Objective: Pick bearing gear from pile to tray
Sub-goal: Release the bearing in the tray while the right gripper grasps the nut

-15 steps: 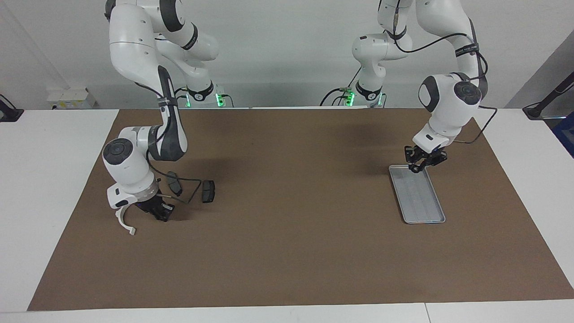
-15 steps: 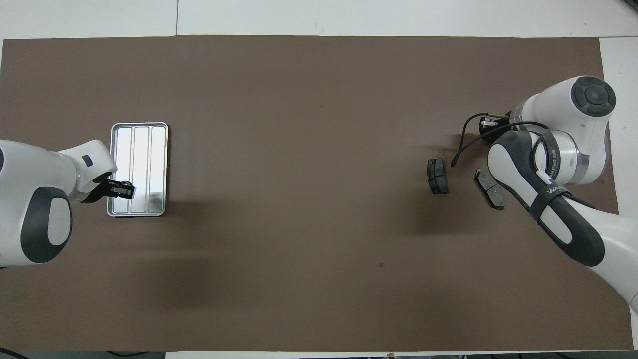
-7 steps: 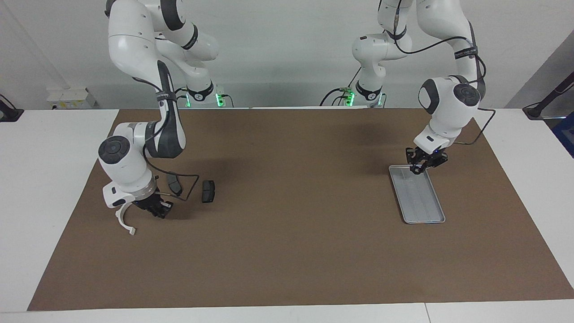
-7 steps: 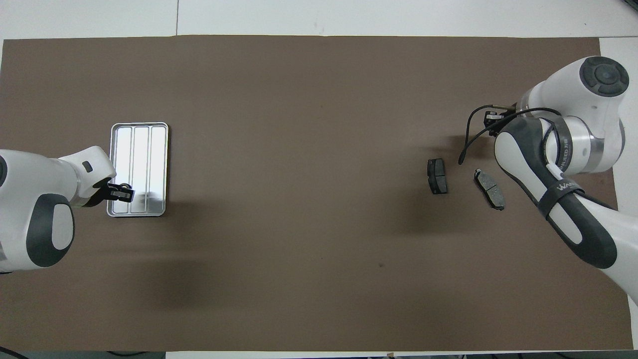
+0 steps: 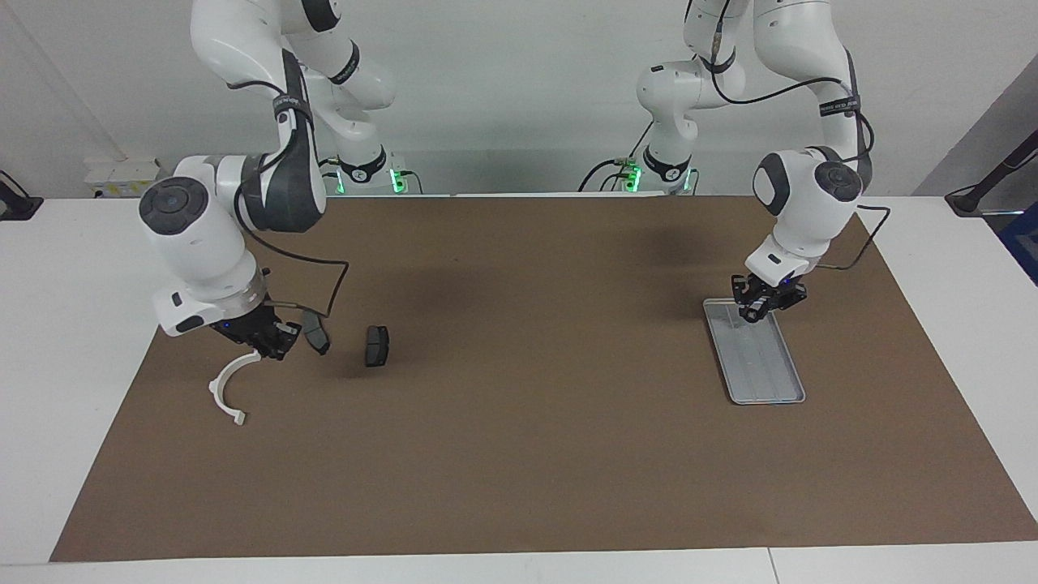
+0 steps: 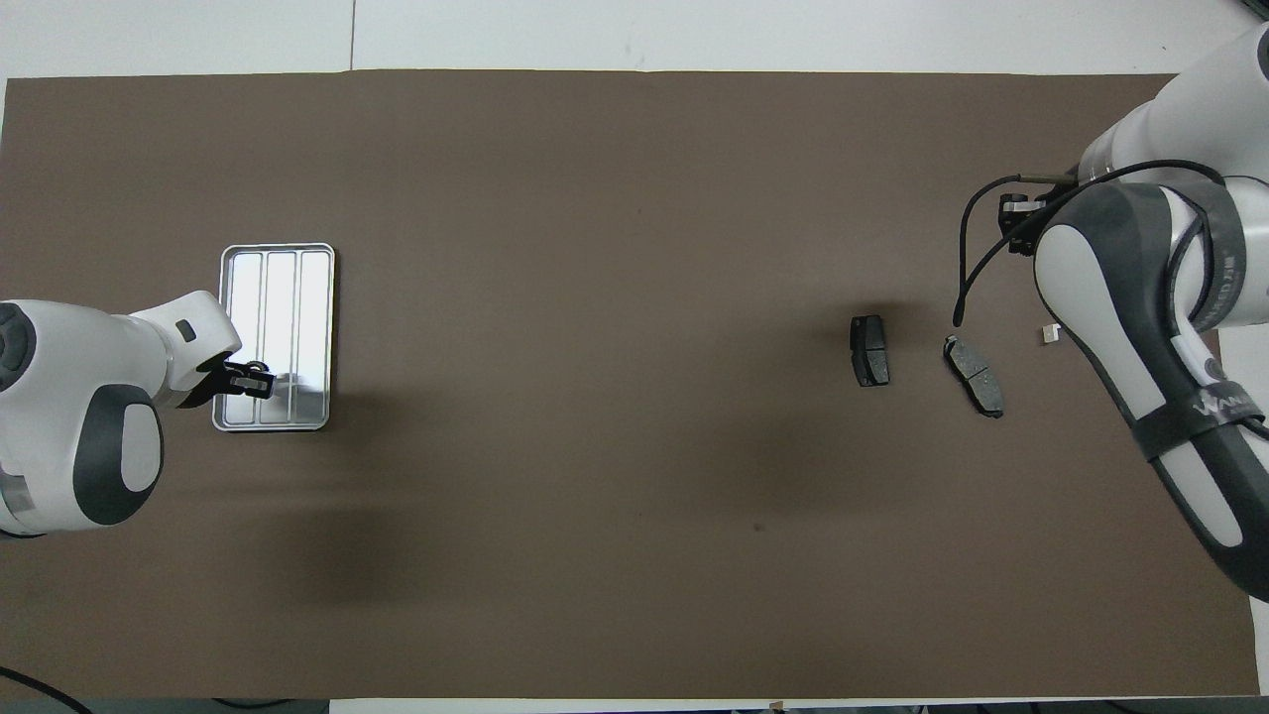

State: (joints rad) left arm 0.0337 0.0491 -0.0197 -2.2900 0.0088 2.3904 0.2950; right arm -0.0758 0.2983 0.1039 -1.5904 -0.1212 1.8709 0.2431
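Note:
The pile lies toward the right arm's end of the table: a white arc bracket (image 5: 227, 388) and two dark grey pads (image 5: 376, 346) (image 5: 315, 332). In the overhead view the pads (image 6: 870, 363) (image 6: 974, 375) show, and only a tip of the bracket (image 6: 1049, 334) shows past the arm. No small black round piece shows. My right gripper (image 5: 263, 341) hangs in the air beside the bracket's end farther from the robots. The silver tray (image 5: 766, 365) (image 6: 297, 297) lies toward the left arm's end. My left gripper (image 5: 758, 307) (image 6: 248, 377) is low over the tray's end nearer the robots.
A brown mat (image 5: 519, 422) covers most of the white table (image 5: 81, 324). A black cable (image 5: 328, 280) hangs from the right wrist over the pad nearer the bracket. The right forearm (image 6: 1140, 337) hides the mat beside the pile in the overhead view.
My right gripper has risen off the mat beside the white bracket, almost straight up. My left gripper has shifted slightly over the tray's near end.

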